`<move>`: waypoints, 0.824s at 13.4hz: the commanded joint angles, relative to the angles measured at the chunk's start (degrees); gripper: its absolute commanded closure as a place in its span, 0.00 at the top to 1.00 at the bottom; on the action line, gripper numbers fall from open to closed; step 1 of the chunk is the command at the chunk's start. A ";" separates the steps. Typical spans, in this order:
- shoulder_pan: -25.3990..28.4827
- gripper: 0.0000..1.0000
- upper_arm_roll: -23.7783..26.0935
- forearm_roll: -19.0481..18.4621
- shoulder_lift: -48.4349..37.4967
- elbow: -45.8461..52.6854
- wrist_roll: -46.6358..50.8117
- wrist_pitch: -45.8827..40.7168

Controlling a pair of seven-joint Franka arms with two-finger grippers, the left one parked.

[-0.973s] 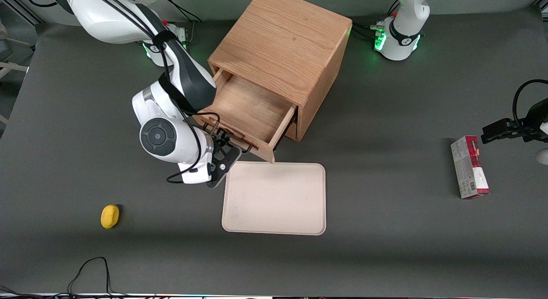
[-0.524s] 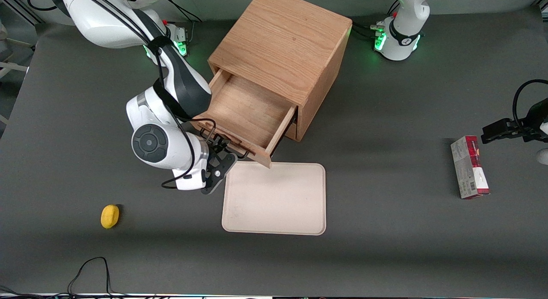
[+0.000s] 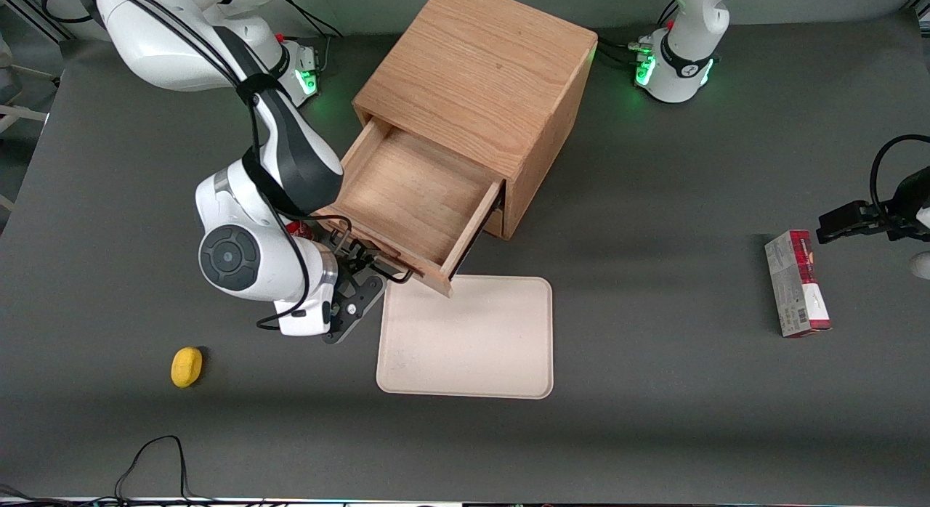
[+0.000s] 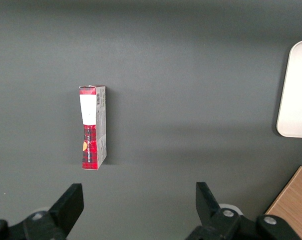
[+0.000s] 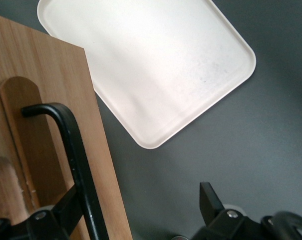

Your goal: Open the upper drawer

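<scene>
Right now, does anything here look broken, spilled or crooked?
Nothing stands out. The upper drawer is pulled out, empty and undamaged, with the gripper at its handle. The tray lies flat.

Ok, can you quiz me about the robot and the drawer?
1. True or false: the upper drawer is pulled out of the cabinet.
2. What lies on the table right by the drawer's front? A: a cup. B: a tray. C: a spoon.
3. Fill in: the open gripper is at the drawer's black ____.

Key: 1 true; 2 B; 3 handle.
</scene>
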 commanded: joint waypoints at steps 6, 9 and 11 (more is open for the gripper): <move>-1.80 1.00 0.20 -0.92 3.49 4.70 -2.57 -0.16; -2.76 1.00 0.29 -0.92 3.67 5.06 -2.57 -0.16; -2.85 1.00 0.29 -0.92 4.28 6.29 -2.57 -0.16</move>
